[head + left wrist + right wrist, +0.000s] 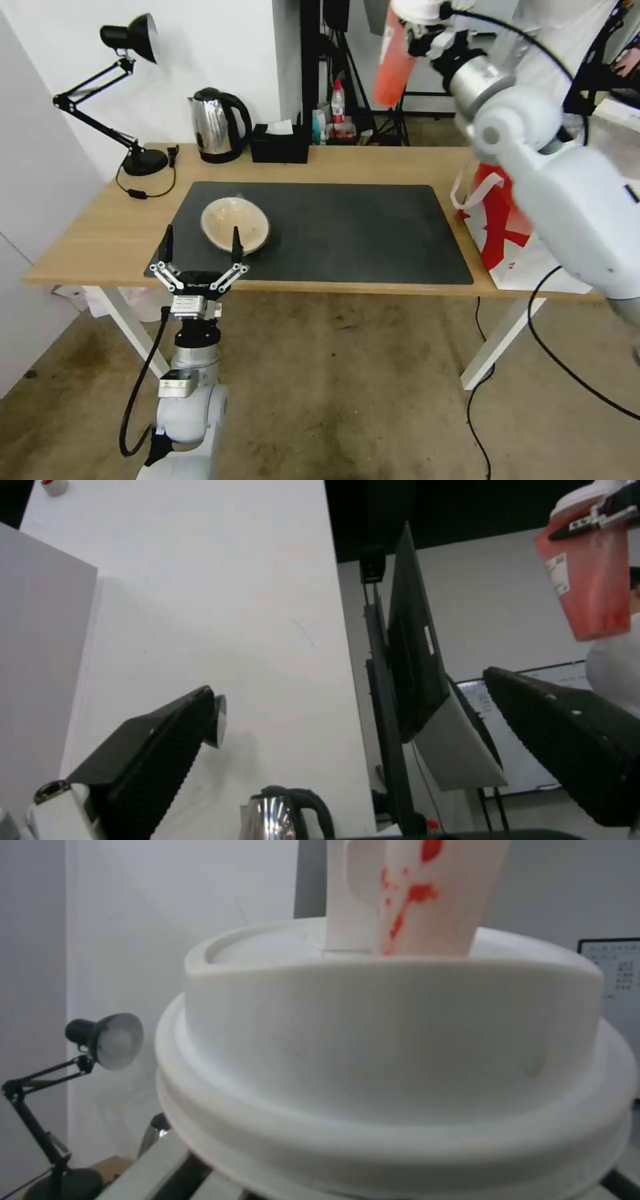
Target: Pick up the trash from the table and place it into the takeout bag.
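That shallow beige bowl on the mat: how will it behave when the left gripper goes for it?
The shallow beige bowl looks rigid and empty, so probably light. Its low, flared wall suggests a rim pinch; pushed sideways, it would likely slide on the dark mat rather than tip. The left gripper, open, stands raised in front of it.

A round white plastic lid is looming close, a red-smeared white flip-up tab rising from it. A black desk lamp is standing against the white wall behind.
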Controlling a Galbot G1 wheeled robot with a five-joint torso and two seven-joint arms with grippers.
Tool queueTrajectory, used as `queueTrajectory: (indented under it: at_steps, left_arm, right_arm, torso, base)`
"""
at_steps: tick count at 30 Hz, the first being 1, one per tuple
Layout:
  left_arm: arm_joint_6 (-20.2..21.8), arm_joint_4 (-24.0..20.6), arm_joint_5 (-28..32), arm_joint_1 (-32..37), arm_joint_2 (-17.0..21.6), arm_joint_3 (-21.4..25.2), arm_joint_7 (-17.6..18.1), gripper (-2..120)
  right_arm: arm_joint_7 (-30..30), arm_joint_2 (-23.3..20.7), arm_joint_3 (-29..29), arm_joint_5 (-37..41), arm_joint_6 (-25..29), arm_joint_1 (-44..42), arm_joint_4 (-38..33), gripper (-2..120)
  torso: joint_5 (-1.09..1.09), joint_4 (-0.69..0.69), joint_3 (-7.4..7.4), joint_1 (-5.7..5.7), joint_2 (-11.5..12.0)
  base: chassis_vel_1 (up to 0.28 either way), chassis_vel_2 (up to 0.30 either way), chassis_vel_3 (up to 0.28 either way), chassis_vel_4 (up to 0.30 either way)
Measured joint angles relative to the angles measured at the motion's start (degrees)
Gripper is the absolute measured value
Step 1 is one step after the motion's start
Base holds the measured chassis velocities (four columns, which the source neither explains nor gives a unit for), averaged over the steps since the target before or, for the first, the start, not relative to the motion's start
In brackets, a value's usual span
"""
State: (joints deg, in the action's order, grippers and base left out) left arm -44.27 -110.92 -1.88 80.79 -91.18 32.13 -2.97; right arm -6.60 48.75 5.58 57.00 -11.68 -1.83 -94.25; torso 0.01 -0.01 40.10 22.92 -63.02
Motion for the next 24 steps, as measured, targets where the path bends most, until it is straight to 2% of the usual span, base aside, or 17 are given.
queueTrajectory:
  at_steps: [16,22,24]
  left_arm:
    - [0.2,0.6,-0.4,-0.4,0.0,-1.0,0.0,100]
    - [0.2,1.2,-0.5,-1.0,0.0,-1.9,0.0,100]
    - [0.2,1.2,-0.6,-1.0,0.0,-2.0,0.0,100]
  right_arm:
    - [0.0,-10.3,-2.7,4.3,-1.5,1.5,-2.0,2]
    - [0.8,-17.0,-5.2,5.7,-1.7,0.1,-2.7,2]
    - [1.0,-17.7,-5.6,5.8,-1.7,-0.3,-2.9,2]
  torso:
    - [-0.01,0.01,0.0,0.0,0.0]
    - [-0.01,0.0,0.0,-0.01,0.0]
    - [0.0,0.0,-0.01,-0.01,0.0]
  base:
    - [0.0,0.0,0.0,0.0]
    - [0.0,0.0,0.0,0.0]
    - [0.0,0.0,0.0,0.0]
